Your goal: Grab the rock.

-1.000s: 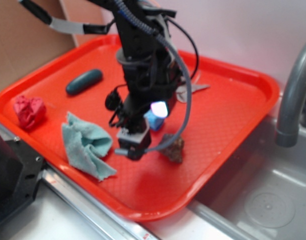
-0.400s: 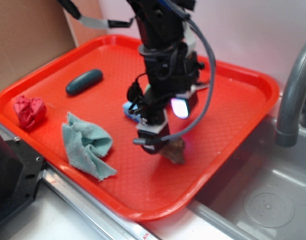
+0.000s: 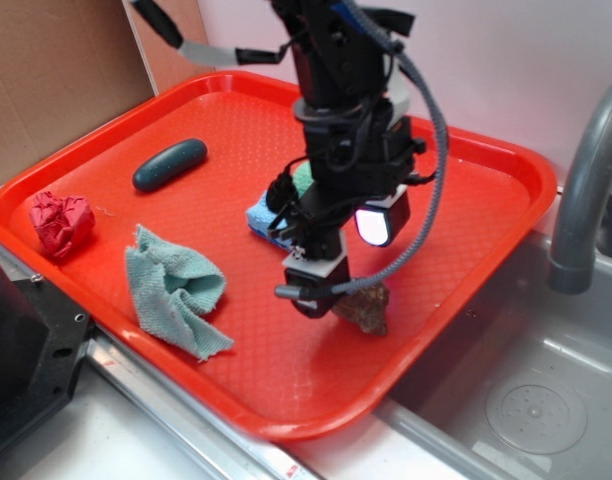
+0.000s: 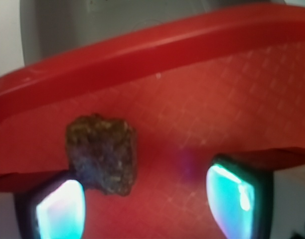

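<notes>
The rock [image 3: 367, 307] is a lumpy brown-grey stone lying on the red tray [image 3: 456, 250] near its front right edge. My gripper [image 3: 316, 297] hangs right over the tray, just left of the rock and touching or nearly touching it. In the wrist view the rock [image 4: 102, 153] sits just ahead of the left fingertip [image 4: 60, 209], off to the left of the gap. My gripper [image 4: 145, 204] is open, with bare tray between the fingers.
A teal cloth [image 3: 171, 290] lies left of the gripper. A crumpled red paper wad [image 3: 59, 220] and a dark teal oblong object [image 3: 169, 164] lie further left. A blue block [image 3: 266, 215] sits behind the arm. A sink [image 3: 526, 400] and faucet [image 3: 581, 200] are to the right.
The arm has moved slightly right along the tray, still right next to the rock. The blue block is now uncovered behind it.
</notes>
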### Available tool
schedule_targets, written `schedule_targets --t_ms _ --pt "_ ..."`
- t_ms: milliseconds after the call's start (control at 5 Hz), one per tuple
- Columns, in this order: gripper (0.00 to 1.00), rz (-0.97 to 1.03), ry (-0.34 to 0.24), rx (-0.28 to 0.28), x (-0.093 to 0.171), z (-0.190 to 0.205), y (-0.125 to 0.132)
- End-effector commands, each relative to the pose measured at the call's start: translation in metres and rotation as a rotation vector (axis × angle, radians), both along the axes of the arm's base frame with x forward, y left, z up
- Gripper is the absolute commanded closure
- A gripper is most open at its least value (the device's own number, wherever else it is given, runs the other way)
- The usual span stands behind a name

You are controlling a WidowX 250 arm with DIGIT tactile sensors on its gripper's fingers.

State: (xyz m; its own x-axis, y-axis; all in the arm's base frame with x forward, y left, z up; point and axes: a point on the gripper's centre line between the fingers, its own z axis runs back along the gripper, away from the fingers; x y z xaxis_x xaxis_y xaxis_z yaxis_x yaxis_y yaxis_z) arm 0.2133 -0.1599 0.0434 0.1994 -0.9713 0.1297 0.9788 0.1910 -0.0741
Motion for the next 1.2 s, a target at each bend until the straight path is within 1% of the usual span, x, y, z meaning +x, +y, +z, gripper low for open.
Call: schedule_targets --t_ms 0,200,400,600,800,1000 --pt "0.00 0.010 -0.064 0.004 -0.007 0.016 -0.010" --pt "0.00 0.019 -0.059 -0.007 -0.041 0.005 -0.025" --pt "0.00 0.015 -0.039 -0.008 -0.041 -0.002 -0.030" --pt "0.00 0.016 -0.007 -0.006 -0.048 -0.013 -0.040" --pt "0.00 0.025 0.006 0.019 -0.044 -0.018 -0.036" --pt "0.68 0.033 0.019 0.031 -0.040 -0.022 -0.029"
